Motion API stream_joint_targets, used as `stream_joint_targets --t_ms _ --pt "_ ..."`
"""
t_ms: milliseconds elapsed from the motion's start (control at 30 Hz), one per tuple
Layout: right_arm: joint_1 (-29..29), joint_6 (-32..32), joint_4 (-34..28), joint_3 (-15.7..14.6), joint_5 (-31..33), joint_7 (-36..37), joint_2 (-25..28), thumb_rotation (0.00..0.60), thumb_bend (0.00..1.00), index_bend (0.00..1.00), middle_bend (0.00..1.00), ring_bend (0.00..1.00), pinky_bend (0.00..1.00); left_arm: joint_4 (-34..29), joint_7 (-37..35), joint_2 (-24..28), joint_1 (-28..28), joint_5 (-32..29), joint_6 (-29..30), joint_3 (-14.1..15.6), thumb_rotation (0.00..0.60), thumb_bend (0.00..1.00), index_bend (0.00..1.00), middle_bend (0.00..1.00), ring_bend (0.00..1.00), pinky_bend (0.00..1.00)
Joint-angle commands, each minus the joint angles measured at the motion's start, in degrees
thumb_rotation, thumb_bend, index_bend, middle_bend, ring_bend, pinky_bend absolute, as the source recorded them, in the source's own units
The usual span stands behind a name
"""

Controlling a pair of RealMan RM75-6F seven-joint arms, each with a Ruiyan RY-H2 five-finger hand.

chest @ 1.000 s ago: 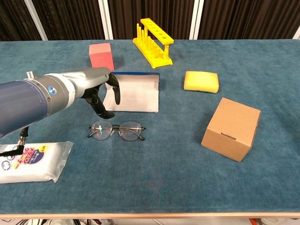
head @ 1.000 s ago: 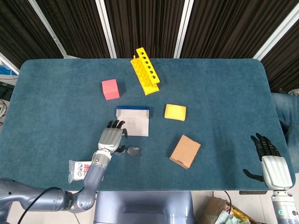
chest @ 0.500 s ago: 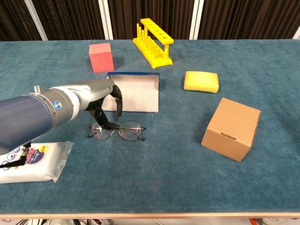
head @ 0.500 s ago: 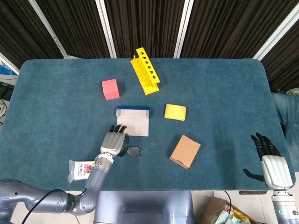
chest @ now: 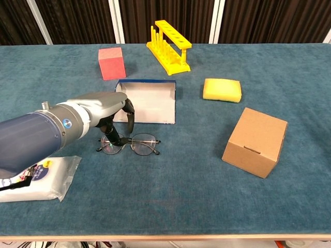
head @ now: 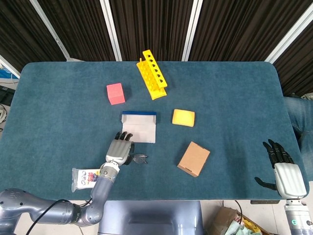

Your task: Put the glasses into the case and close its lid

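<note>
Red cube, yellow rack, sponge, cardboard box

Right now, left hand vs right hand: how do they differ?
The left hand is over the teal table, fingers down at the wire-framed glasses; the right hand hovers over the table by its right edge, near nothing. The left curls downward; the right is spread flat. Neither plainly holds anything.

A matt, napped teal cloth is covering the table. The glasses are showing a thin dark wire frame and clear, glinting lenses. The open case is looking like smooth white card with a blue edge. The left hand is showing a brushed, satiny grey metal shell and black fingers. The box is looking like plain matt brown cardboard. The tube rack is shining as glossy yellow plastic. The tissue pack is gleaming in crinkly plastic wrap.
</note>
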Motion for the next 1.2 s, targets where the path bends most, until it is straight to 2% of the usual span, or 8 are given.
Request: stream_joint_targets --t_ms 33,1200 --pt "0.01 -0.03 -0.03 0.01 0.05 -0.02 0.00 0.600 0.00 0.00 0.00 0.00 0.18 0.20 -0.10 -0.12 0.06 -0.19 -0.42 -0.05 0.600 0.34 0.51 0.13 0.00 0.00" --pt "0.19 -0.89 -0.56 0.10 0.99 0.34 0.36 0.600 0.00 0.00 0.00 0.00 0.18 1.83 2.45 -1.75 -0.04 -0.50 0.20 -0.34 0.600 0.40 0.57 0.16 0.00 0.00"
